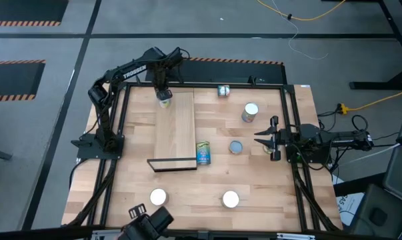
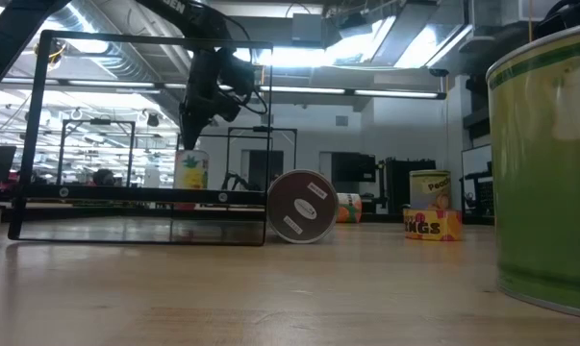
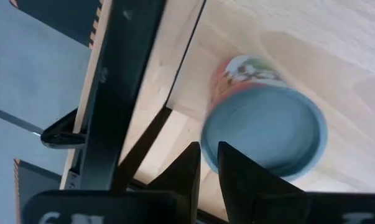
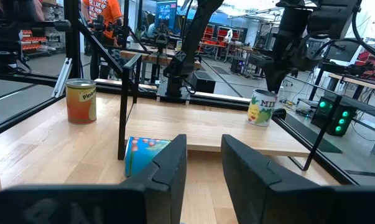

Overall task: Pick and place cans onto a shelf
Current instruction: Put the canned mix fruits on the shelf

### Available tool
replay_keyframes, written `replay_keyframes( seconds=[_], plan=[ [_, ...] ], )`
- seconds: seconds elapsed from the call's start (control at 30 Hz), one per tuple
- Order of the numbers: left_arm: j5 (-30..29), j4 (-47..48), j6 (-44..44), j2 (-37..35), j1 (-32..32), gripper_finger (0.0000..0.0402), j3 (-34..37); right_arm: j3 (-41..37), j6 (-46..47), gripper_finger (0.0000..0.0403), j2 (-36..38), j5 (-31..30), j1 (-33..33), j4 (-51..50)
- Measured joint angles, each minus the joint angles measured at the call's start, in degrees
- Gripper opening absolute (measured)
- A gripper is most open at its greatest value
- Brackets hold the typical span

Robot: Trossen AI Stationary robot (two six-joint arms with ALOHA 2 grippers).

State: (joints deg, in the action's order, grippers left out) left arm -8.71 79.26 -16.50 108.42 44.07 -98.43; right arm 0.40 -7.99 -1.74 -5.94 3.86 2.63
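Note:
The shelf [image 1: 175, 130] is a light-wood plank on the table's left half, with its dark edge [image 1: 174, 163] at the near end. My left gripper [image 1: 163, 92] is over the shelf's far end, slightly open around the rim of a can [image 1: 165, 101] with a yellow-green label [image 4: 262, 107]. My right gripper [image 1: 262, 139] is open and empty at the table's right side, pointing left. A blue-and-yellow can [image 1: 203, 153] lies on its side by the shelf's near right corner. Another can lies on its side at the far middle [image 1: 223, 91], and others stand at the right middle [image 1: 250, 112] [image 1: 235, 147] and the near edge [image 1: 159, 197] [image 1: 230, 199]. My left gripper's fingers are parted at the can's top rim [image 3: 207, 146]. The rim runs between the two fingers, one finger [image 3: 231, 163] over the sunken top and one outside the wall. The fingers come from above, pointing down. The can stands upright at the shelf's far end [image 2: 190, 171].
A black frame [image 1: 284, 127] runs round the tabletop, with a post beside the shelf's far end [image 3: 122, 93]. A big green can [image 2: 549, 163] stands close to the low camera. Bare wood lies between the shelf and the right-hand cans.

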Motion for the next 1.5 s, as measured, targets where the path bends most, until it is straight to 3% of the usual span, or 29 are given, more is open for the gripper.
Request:
replay_keyframes(
  seconds=[0.67,1.13,1.3,1.5],
  plan=[
    [0.74,-0.34,3.1,-2.3,-2.58,0.005,0.0,0.0,0.0,0.0105,-0.02,0.0,0.0,0.0],
    [2.48,-0.22,13.45,-8.07,-7.99,0.005,-0.04,0.0,0.0,0.0105,-0.01,-0.02,0.0,0.0],
    [2.73,-0.62,14.77,-7.87,-9.84,0.0069,-0.04,0.0,0.0,0.0105,-0.02,-0.02,0.02,0.0],
    [2.61,-0.94,22.43,-7.54,-11.09,0.011,-0.04,0.0,0.0,0.0105,-0.01,-0.02,0.0,0.0]
  ],
)
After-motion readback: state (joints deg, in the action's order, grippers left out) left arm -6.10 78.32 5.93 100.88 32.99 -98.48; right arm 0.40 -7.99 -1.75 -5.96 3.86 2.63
